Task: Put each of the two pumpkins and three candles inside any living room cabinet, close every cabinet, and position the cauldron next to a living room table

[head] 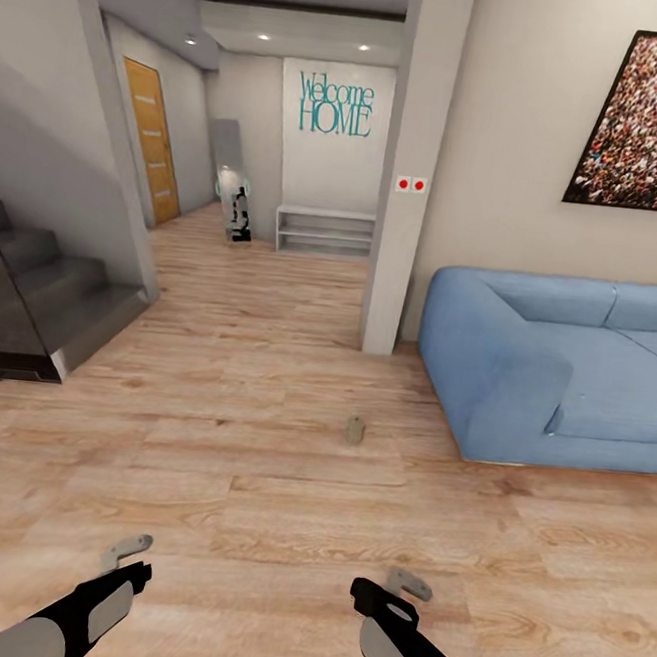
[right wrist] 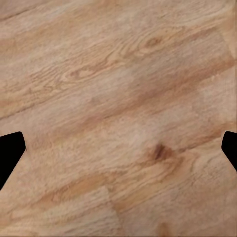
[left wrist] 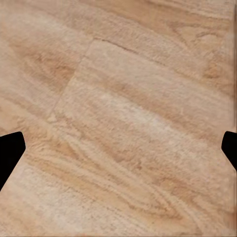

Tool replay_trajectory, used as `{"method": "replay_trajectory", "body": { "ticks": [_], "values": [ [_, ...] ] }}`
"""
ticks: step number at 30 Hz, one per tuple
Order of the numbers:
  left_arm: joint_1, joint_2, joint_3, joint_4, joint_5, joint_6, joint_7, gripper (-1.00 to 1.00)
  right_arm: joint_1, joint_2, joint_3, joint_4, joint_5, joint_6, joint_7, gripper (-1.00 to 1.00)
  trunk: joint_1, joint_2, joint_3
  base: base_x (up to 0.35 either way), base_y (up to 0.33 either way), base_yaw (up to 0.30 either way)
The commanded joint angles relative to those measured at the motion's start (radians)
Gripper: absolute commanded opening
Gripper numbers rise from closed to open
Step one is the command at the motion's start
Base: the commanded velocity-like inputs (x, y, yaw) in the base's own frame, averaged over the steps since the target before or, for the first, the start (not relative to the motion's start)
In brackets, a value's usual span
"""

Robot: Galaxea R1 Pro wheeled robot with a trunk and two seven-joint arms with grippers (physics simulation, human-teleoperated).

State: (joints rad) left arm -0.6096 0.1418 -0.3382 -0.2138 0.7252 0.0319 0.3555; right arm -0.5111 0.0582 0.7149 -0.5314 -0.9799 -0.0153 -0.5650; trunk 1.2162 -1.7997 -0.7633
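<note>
One candle [head: 355,429], a short tan-grey cylinder, stands upright on the wooden floor a little ahead of me, just left of the sofa's near corner. My left gripper [head: 130,561] hangs low at the lower left, open and empty. My right gripper [head: 392,588] is at the lower right, also open and empty, well short of the candle. In the left wrist view the left gripper [left wrist: 118,153] has its black fingertips [left wrist: 10,153] far apart over bare floorboards. The right gripper [right wrist: 118,153] looks the same in the right wrist view. The pumpkins, the cabinet and the cauldron are out of view.
A blue sofa [head: 555,370] fills the right side against the wall. A grey pillar [head: 408,176] stands left of it. Dark stairs [head: 39,311] rise at the left. A hallway with a white open shelf unit [head: 325,232] and an orange door [head: 153,141] runs ahead.
</note>
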Motion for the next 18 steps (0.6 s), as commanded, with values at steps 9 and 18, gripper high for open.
{"method": "replay_trajectory", "body": {
  "ticks": [9,18],
  "values": [
    [0.0,0.002,-0.008,-0.002,0.007,0.003,0.007,1.0,-0.001,-0.001,0.007,-0.001,-0.008,-0.003,-0.006,1.0,0.001,0.0,-0.001,0.329,0.0,0.0],
    [0.0,0.002,-0.008,-0.002,0.007,0.003,0.007,1.0,-0.001,0.0,0.007,-0.001,-0.008,-0.003,-0.006,1.0,0.001,0.0,-0.001,0.328,0.0,0.0]
  ]
}}
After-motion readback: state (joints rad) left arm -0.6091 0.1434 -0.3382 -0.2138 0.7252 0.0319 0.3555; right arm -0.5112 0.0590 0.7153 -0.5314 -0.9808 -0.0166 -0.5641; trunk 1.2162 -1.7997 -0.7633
